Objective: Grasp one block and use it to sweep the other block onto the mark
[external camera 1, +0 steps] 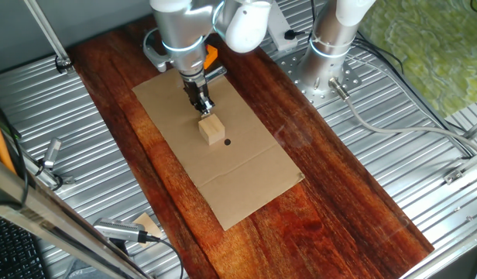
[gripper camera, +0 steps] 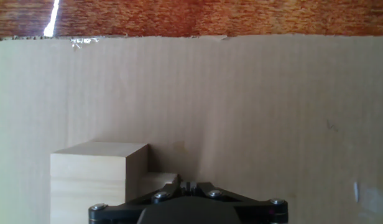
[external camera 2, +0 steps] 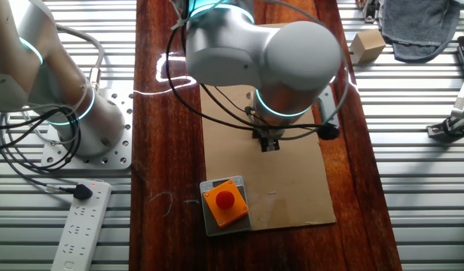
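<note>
The arm's two-finger pincer (external camera 1: 204, 106) pointed straight down over the brown cardboard sheet (external camera 1: 246, 178) that lay on the dark red wooden surface (external camera 1: 331, 194). In one fixed view its fingertips sat just behind the larger light tan wooden block (external camera 1: 211, 129), close enough that they seemed to touch its far top edge. The small round black mark (external camera 1: 227, 142) lay on the cardboard just to the right of that block, near it but not covered by it. In the hand view the same tan block (gripper camera: 95, 177) filled the lower left, and a small pale wooden cube (gripper camera: 159, 183) showed only as a corner tucked against the block's right side, directly above the dark pincer body — so the cube sat beside the fingers. The fingers looked drawn close together, with nothing between them. In the other fixed view the bulky white arm covered both blocks; only the pincer's (external camera 2: 269, 143) dark lower part showed over the cardboard (external camera 2: 292, 188), with an orange box with a red button (external camera 2: 225, 202) at the near edge of the sheet, well apart from the pincer.
</note>
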{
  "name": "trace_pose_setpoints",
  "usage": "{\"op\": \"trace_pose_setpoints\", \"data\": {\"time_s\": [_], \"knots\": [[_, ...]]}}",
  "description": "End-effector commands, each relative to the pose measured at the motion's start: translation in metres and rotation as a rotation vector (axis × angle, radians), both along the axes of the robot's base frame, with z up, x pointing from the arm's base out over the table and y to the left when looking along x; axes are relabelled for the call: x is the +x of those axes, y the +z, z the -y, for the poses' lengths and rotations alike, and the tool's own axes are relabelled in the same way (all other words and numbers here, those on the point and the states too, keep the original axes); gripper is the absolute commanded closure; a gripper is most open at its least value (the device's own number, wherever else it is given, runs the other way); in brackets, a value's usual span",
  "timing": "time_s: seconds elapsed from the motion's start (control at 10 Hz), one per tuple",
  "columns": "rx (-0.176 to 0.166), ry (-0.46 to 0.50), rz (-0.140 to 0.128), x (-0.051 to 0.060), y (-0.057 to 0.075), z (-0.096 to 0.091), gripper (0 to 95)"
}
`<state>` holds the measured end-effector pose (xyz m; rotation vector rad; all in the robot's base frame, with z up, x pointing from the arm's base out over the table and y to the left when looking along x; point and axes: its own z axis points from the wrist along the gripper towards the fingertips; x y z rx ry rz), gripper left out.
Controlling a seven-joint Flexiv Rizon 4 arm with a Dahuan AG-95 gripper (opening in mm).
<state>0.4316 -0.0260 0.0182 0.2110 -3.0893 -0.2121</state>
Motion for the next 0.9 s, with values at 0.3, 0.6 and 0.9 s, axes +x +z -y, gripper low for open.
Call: {"op": "trace_pose_setpoints", "data": {"time_s": [0.3, 0.6, 0.9], "knots": [[0.011, -0.013, -0.006, 0.0001, 0.0031, -0.002, 95.0], [0.005, 0.003, -0.004, 0.0, 0.0034, -0.0019, 95.0], [0.01, 0.02, -0.008, 0.0, 0.0034, -0.0019, 95.0]]}}
